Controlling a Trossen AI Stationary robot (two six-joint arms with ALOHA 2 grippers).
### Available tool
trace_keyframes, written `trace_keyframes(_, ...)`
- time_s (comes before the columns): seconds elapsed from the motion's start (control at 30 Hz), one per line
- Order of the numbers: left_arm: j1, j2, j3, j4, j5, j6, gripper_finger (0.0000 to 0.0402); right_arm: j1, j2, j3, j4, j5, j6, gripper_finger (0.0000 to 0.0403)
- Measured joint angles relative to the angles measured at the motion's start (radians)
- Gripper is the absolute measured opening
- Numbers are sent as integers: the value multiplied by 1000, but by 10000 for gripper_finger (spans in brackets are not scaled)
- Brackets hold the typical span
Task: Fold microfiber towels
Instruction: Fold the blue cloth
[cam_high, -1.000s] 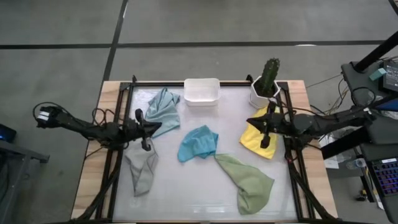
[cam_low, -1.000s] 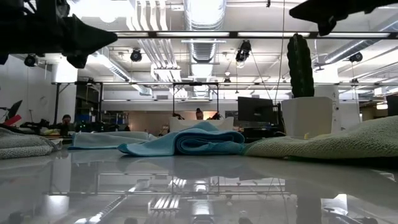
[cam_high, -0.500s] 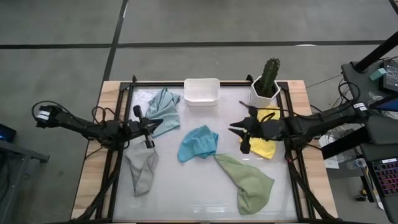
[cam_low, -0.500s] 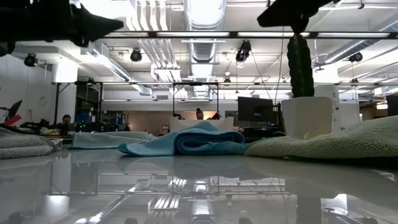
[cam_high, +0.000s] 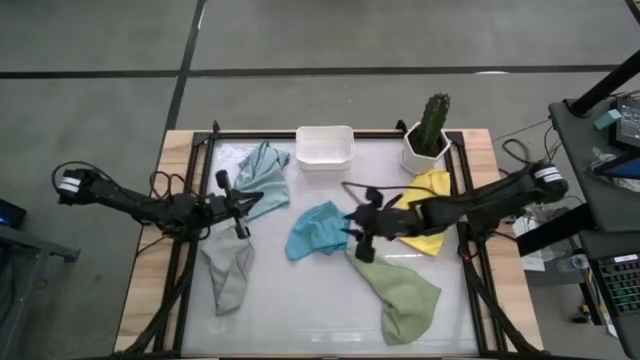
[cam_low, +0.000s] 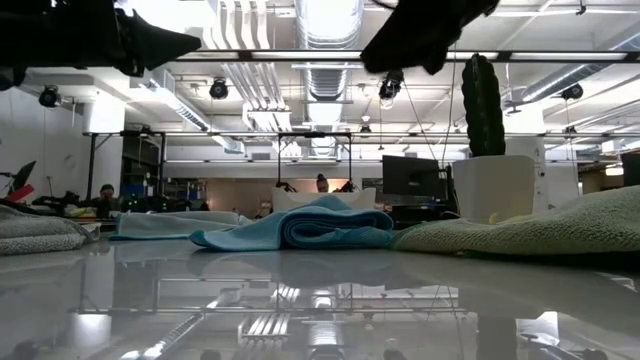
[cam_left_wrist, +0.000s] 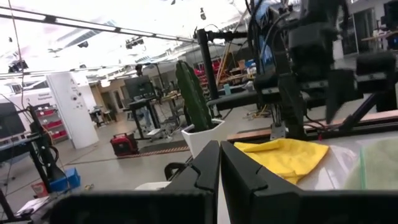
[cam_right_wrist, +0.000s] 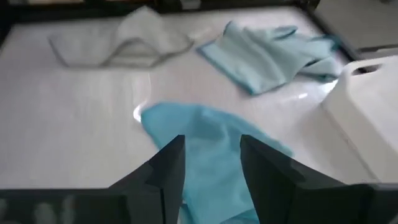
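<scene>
Towel: crumpled bright blue microfiber cloth (cam_high: 318, 231), mid-tabletop; light, limp, non-slip.
Grasp: pinch a free corner.
Right pincer (cam_high: 357, 232): parted, empty, above it.
Left pincer (cam_high: 238, 224): closed, empty.

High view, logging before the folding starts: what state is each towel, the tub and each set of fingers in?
Pale blue-grey towel: crumpled.
Grey towel: bunched.
Bright blue towel: rumpled, unfolded.
Sage green towel: spread, creased.
Yellow towel: loosely flat.
White tub: upright, nothing visible inside.
Left gripper: fingers shut, nothing held.
Right gripper: fingers open above the bright blue towel.
</scene>
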Motion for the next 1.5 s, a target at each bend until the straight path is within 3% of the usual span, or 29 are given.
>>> trace_keyframes(0.33, -1, 19, 0, 0, 0, 0, 0, 1, 293, 248, -212, -58, -60, 129)
trace_keyframes(0.73, -2, 6, 0, 1, 3, 0, 0, -25, 549, 449, -230, -66, -218, 129)
trace_keyframes(1.0, -1, 6, -1, 1, 3, 0, 0, -52, 656, 490, -25, -211, -238, 152)
trace_keyframes(1.5, -1, 6, -1, 1, 4, 1, 0, -55, 772, 489, 167, -268, -203, 149)
